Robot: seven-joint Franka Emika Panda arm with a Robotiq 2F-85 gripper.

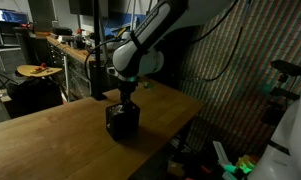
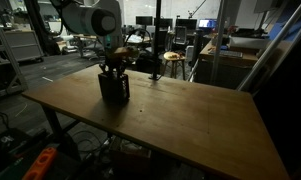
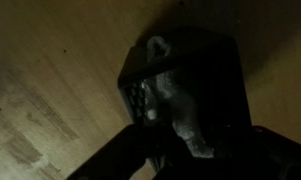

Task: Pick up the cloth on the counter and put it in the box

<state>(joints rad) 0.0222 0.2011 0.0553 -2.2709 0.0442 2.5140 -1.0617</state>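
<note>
Bare desk (image 1: 50, 150) wood lies closest in an exterior view. Farther back stands the box (image 1: 122, 121). The end effector (image 1: 123, 98) hangs right above the box and points straight down. The arm (image 1: 155, 40) bends up and away from the box.

In an exterior view the end effector sits just over the box top, and no cloth shows beside the box.

In the wrist view the cloth (image 3: 178, 100) looks pale and crumpled inside the box, straight under the end effector. The fingers are part open, but it is too dark to tell if they are holding it. I think the next move is straight up from the box.
</note>
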